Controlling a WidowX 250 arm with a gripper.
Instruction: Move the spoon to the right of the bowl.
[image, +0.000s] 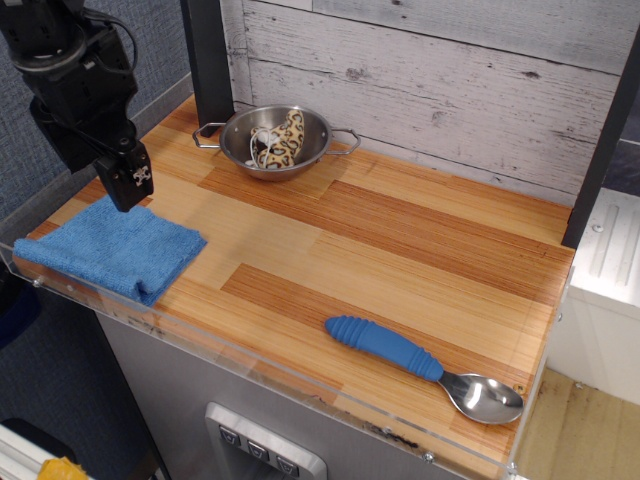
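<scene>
The spoon (420, 367) lies flat near the table's front right edge, its ribbed blue handle pointing left and its shiny silver scoop at the right end. The steel bowl (276, 142) with two wire loop handles stands at the back left and holds a spotted tan and white object (280, 140). My gripper (128, 182) hangs at the far left, just above the blue cloth, far from the spoon and left of the bowl. Its fingers are wide open with nothing in them.
A folded blue cloth (115, 248) lies at the front left corner. A dark post (208, 60) stands behind the bowl, another at the right (600, 140). A white plank wall (430, 80) backs the wooden table (370, 250). A clear plastic lip (260, 365) runs along the front edge.
</scene>
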